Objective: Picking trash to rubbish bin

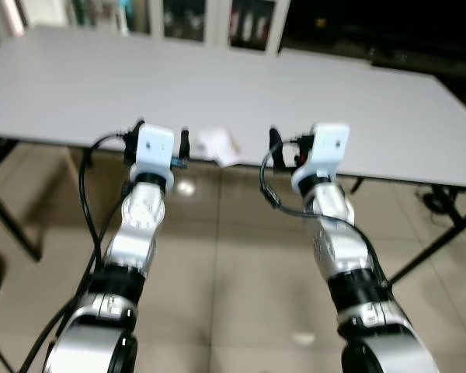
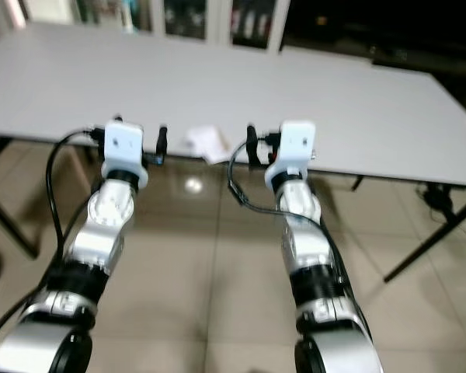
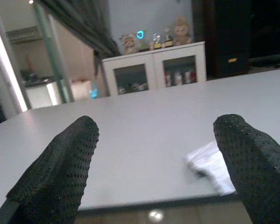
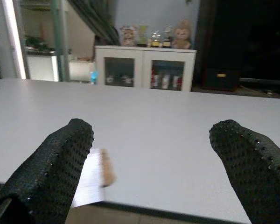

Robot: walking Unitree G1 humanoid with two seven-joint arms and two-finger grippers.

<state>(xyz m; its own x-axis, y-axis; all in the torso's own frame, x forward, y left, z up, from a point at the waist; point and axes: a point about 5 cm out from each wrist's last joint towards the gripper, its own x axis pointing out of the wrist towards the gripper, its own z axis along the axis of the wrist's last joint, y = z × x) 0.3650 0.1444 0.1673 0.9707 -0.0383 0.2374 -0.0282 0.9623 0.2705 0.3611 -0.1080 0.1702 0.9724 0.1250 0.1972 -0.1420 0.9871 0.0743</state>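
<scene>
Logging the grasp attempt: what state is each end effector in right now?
Left end effector: open, holding nothing.
Right end effector: open, holding nothing.

Head downward, wrists level over table (image 1: 217, 85)

**Grey bench, tiled floor, cabinet behind**

A wide grey bench (image 1: 217, 85) stands on black legs over a glossy beige tiled floor (image 1: 217, 264). Beyond it, a white glass-door cabinet (image 4: 144, 67) topped with small figurines (image 4: 151, 37); darkness at one side.
</scene>
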